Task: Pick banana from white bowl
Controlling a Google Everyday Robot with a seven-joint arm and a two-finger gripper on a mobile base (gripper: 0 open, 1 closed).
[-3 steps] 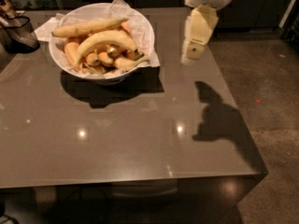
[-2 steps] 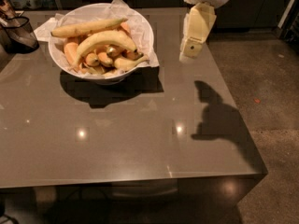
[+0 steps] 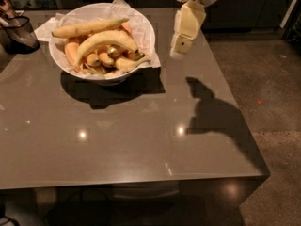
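The white bowl (image 3: 141, 27) stands at the table's far left, lined with crumpled white paper that sticks out over its rim. The curved pale-yellow banana (image 3: 104, 40) arches across the middle of the bowl, on top of several small orange-yellow bananas. A straighter long banana (image 3: 87, 27) lies behind it. My gripper (image 3: 178, 50) hangs above the table just right of the bowl's rim, pointing down, and holds nothing.
A dark mesh container (image 3: 19, 32) stands at the far left edge. The grey table (image 3: 141, 140) has its right edge near the arm's shadow (image 3: 216, 117). Bare floor lies to the right.
My gripper has shifted a little left, closer to the bowl's right rim. The bowl and bananas have not moved.
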